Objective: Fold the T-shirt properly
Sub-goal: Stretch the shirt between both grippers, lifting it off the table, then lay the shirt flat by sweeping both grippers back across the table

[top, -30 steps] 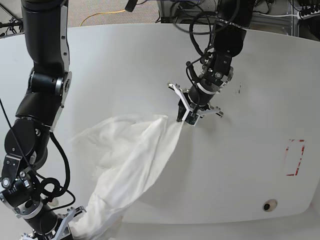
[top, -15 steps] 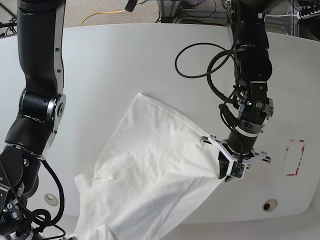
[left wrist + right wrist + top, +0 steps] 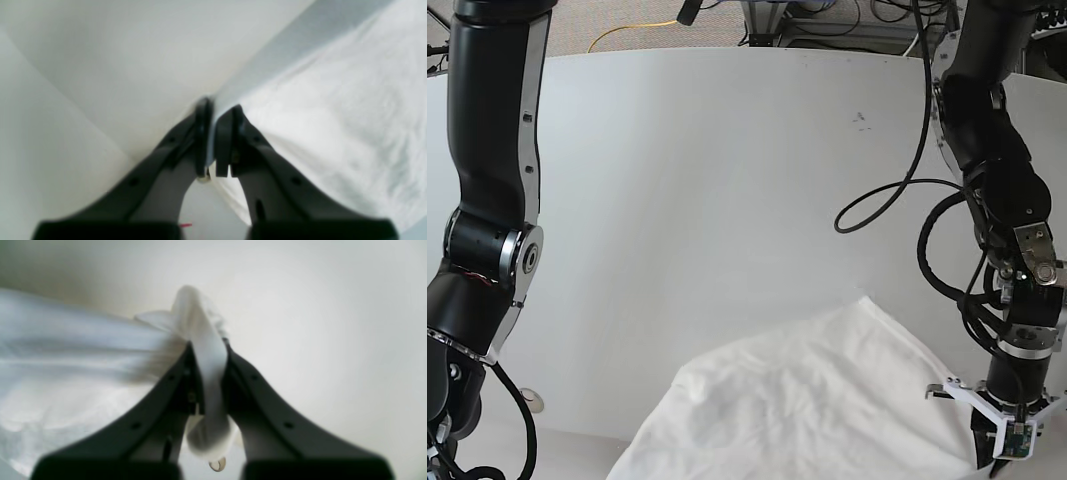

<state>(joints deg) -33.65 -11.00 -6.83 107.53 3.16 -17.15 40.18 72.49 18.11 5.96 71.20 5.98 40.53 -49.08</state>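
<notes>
The left pincer is clamped on one edge of the T-shirt; the right pincer grips a bunched part. Between them the cloth stretches, and its loose body spreads there over the worktop. This looks like spreading or positioning before a fold; next, both pincers likely need to lower their edges evenly.
</notes>
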